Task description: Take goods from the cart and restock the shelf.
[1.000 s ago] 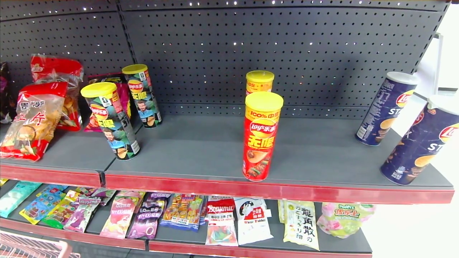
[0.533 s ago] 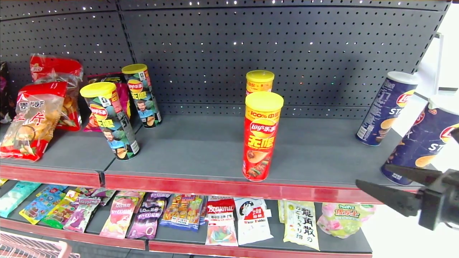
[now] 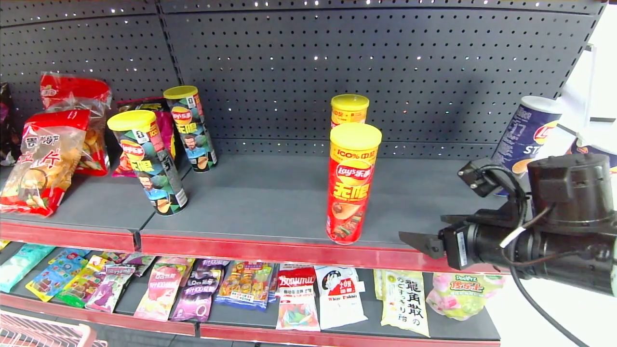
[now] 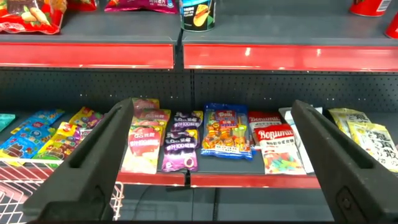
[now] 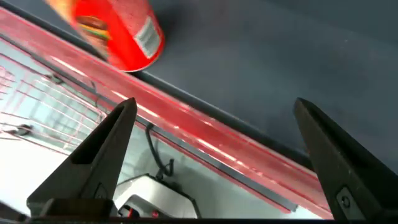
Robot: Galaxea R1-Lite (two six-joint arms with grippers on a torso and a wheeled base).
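The right gripper [image 3: 424, 229], two black wedge-shaped fingers tapering to blunt tips, hangs with its jaws spread wide in front of the shelf [image 3: 270, 193], level with the glossy red edge strip [image 3: 299, 250] along the front of the matte grey deck. Just beyond it, near the deck's front edge, stands the red can [image 3: 352, 185], a tall cardboard cylinder with a smooth yellow plastic lid, upright and apart from the fingers. A second yellow-lidded can [image 3: 349, 110] stands directly behind it, against the dark perforated back panel [image 3: 337, 62]. Two dark blue cans [image 3: 525, 135] with pale lids stand at the deck's right end, partly hidden behind the arm's round black wrist. Toward the left of the deck, two teal-patterned cans [image 3: 149, 161] stand one behind the other, and beyond them crinkled clear-and-red snack bags [image 3: 46, 159] lean on the panel. The left gripper [image 4: 211, 162], its ridged black fingers likewise spread wide, faces the lower tier, where flat foil sachets [image 4: 227, 130] lie in a row. The cart [image 3: 58, 330], a pink wire basket, sits low at the left, below the shelves and well apart from both grippers.
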